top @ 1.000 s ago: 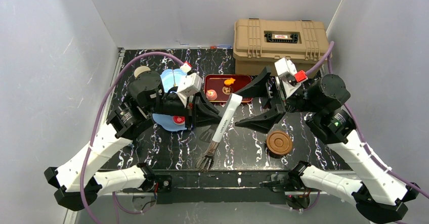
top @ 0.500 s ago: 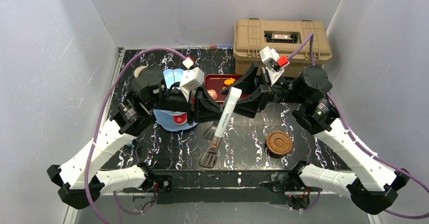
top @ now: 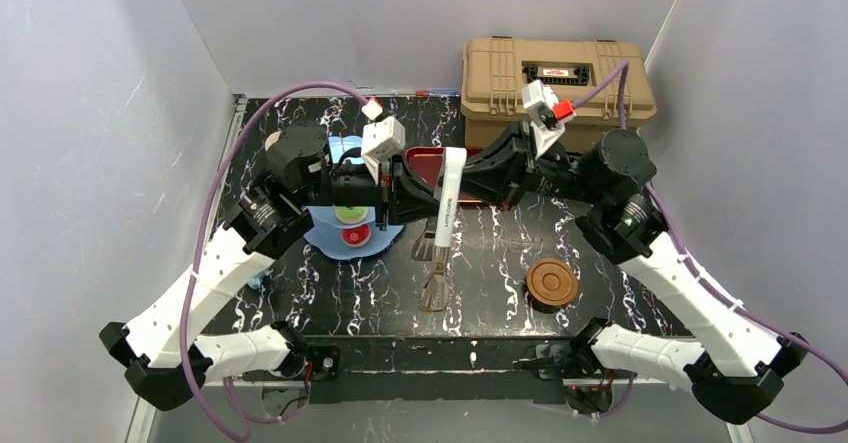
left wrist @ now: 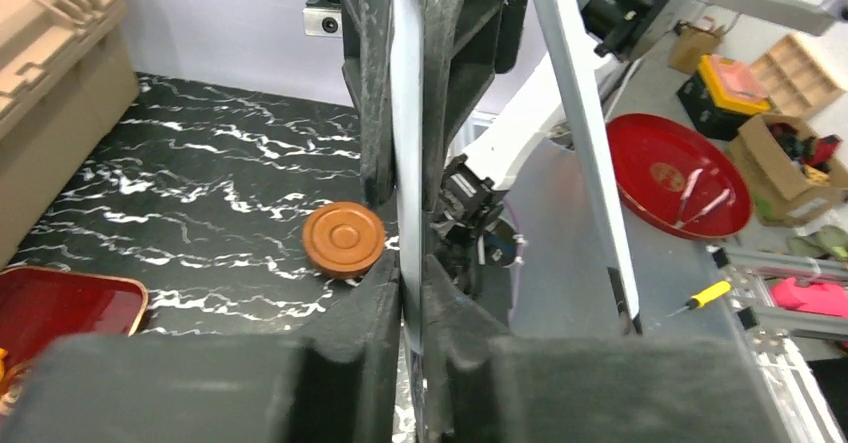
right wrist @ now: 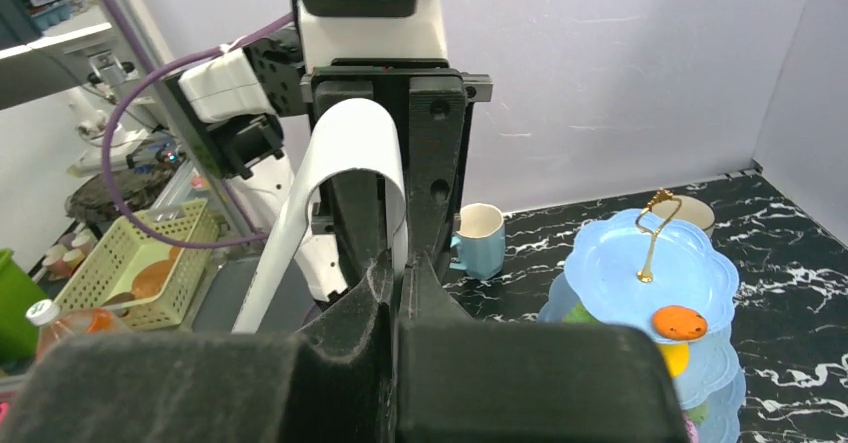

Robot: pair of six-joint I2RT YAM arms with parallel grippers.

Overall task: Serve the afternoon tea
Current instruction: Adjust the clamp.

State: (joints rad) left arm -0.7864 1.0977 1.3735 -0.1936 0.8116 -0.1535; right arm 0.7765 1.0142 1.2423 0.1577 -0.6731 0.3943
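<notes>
The metal tongs (top: 443, 221), white-handled, hang over the middle of the table with both grippers clamped on one arm of them. My left gripper (top: 436, 200) (left wrist: 412, 273) is shut on that thin blade from the left. From the right, my right gripper (top: 462, 181) (right wrist: 398, 263) is shut on the same blade, fingertips nearly meeting the left's. The light blue tiered stand (top: 330, 235) (right wrist: 612, 263) sits behind the left arm, with an orange donut (right wrist: 680, 321) on its top tier. A brown saucer (top: 552, 283) (left wrist: 343, 238) lies front right. A white-and-teal cup (right wrist: 480, 238) stands by the stand.
The dark red tray (top: 425, 160) (left wrist: 60, 303) lies under the joined grippers, mostly hidden. A tan plastic case (top: 555, 78) (left wrist: 50, 63) fills the back right corner. A beige cup (right wrist: 690, 208) stands behind the stand. Grey walls close in on three sides.
My right gripper swung left to the tongs and went from wide open to shut on them. The tongs turned more upright in the left gripper, which stayed shut.
</notes>
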